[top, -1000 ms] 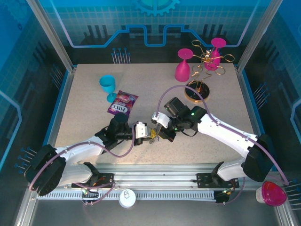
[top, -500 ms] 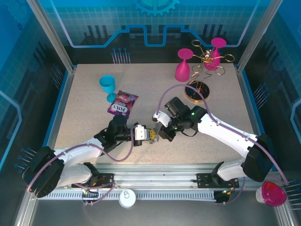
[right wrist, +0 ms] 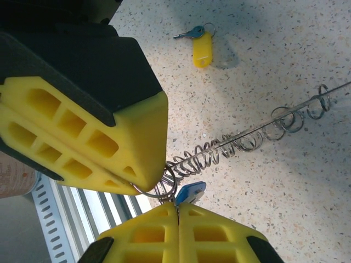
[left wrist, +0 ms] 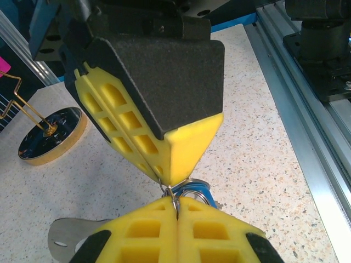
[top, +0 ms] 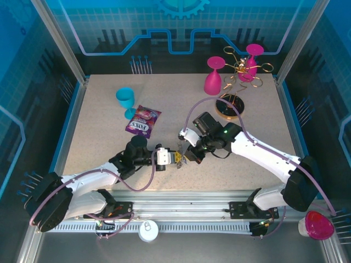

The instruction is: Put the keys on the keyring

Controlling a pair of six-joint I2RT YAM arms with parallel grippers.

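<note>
Both grippers meet fingertip to fingertip well above the near middle of the table. My left gripper is shut on a thin metal ring at the end of the keyring. The keyring's wire, strung with small rings, trails away over the table. My right gripper is shut, with the blue key sticking out at its fingertips. Its yellow fingers press against the ring from above in the left wrist view. The yellow key lies loose on the table beyond.
A gold wire rack on a round base stands at the back right with two pink glasses by it. A teal cup and a candy packet sit back left. The metal rail runs along the near edge.
My left gripper has barely moved beside the right gripper, and their fingertips now touch. The right arm has barely moved.
</note>
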